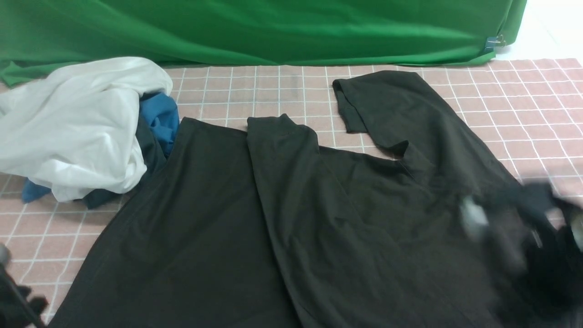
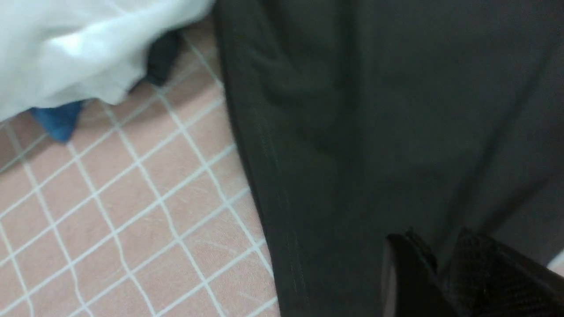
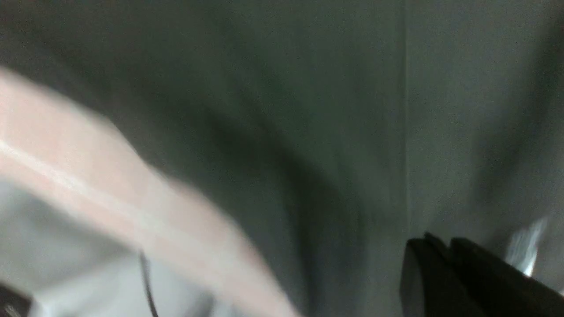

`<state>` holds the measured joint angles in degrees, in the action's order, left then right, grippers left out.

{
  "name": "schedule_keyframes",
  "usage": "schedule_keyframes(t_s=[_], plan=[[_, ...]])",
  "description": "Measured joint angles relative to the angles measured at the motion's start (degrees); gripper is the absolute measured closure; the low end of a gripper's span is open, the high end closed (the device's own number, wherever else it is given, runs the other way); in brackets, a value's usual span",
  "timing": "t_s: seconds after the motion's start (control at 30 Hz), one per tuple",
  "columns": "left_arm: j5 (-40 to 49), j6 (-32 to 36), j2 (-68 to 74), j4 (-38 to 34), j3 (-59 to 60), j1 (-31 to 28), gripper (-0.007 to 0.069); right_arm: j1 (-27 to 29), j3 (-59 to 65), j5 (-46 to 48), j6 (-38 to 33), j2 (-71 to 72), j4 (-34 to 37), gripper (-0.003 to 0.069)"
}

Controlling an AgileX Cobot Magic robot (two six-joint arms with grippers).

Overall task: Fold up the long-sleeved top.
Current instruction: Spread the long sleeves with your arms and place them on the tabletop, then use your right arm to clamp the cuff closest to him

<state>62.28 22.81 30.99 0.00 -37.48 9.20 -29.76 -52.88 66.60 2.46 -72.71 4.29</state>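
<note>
The long-sleeved top [image 1: 205, 218] lies spread on the checked table. One sleeve [image 1: 291, 191] is folded across its body, and the other sleeve [image 1: 391, 105] stretches toward the far right. My right arm [image 1: 524, 218] is a motion blur over the top's right shoulder. In the right wrist view my right gripper [image 3: 440, 242] has its fingers pressed together above the blurred top [image 3: 330, 110]. My left arm [image 1: 18, 305] sits at the near left corner. My left gripper [image 2: 434, 237] hovers over the top [image 2: 396, 110] near its stitched hem. Only a slim dark gap shows between its fingers.
A white garment [image 1: 73, 123] is heaped at the far left over a blue cloth [image 1: 159, 116] and a small charcoal cloth [image 1: 150, 155]. A green backdrop [image 1: 273, 27] hangs along the far edge. The pink checked tablecloth [image 1: 273, 91] shows beyond the top.
</note>
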Motion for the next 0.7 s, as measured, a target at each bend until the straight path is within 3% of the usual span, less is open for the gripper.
schedule_keyframes(t_s=[0.17, 0.3, 0.47, 0.5, 0.7], plan=[[-0.7, -2.1, 0.0, -3.1, -0.8, 0.0, 0.0541, -9.8, -18.9, -7.0, 0.1, -10.3, -0.1, 0.0572], [-2.3, -2.1, 0.0, -7.1, -0.8, 0.0, 0.0564, -14.1, -31.6, -9.9, -1.1, -22.6, -1.1, 0.0526], [-4.0, -2.3, 0.0, -8.0, -0.8, 0.0, 0.0566, -15.8, -43.5, -10.8, 0.1, -34.4, -2.7, 0.0379], [-4.1, -2.3, 0.0, -8.2, -0.8, 0.0, 0.0566, -16.1, -46.4, -11.8, 1.5, -37.5, -4.3, 0.0321], [-4.2, -2.3, 0.0, -8.2, -0.8, 0.0, 0.0566, -16.1, -51.7, -16.5, 7.4, -46.5, -10.8, 0.0287]])
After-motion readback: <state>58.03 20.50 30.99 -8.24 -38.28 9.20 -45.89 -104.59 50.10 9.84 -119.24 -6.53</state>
